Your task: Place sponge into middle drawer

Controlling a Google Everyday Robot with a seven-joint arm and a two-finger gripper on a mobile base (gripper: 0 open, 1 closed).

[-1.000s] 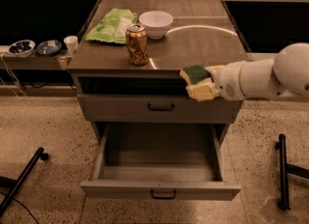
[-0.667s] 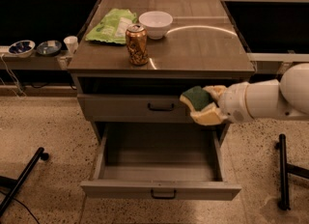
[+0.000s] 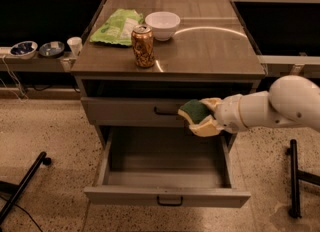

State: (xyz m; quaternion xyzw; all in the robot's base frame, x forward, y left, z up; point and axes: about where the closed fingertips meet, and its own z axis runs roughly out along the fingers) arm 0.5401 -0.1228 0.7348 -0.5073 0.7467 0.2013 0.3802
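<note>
My gripper (image 3: 201, 118) is shut on the sponge (image 3: 195, 112), dark green layer up with yellow foam below. It comes in from the right on a white arm. It holds the sponge in front of the upper drawer front (image 3: 125, 111), above the right back part of the open middle drawer (image 3: 167, 196). The drawer is pulled out fully and its box looks empty.
On the cabinet top (image 3: 210, 51) stand a can (image 3: 143, 46), a white bowl (image 3: 162, 25) and a light green bag (image 3: 117, 26). Small bowls (image 3: 23, 49) and a cup (image 3: 75, 45) sit on a low shelf at left. Black stand legs (image 3: 295, 176) are at right.
My gripper has moved down and slightly left with the sponge, from the cabinet top's front edge to just above the open drawer.
</note>
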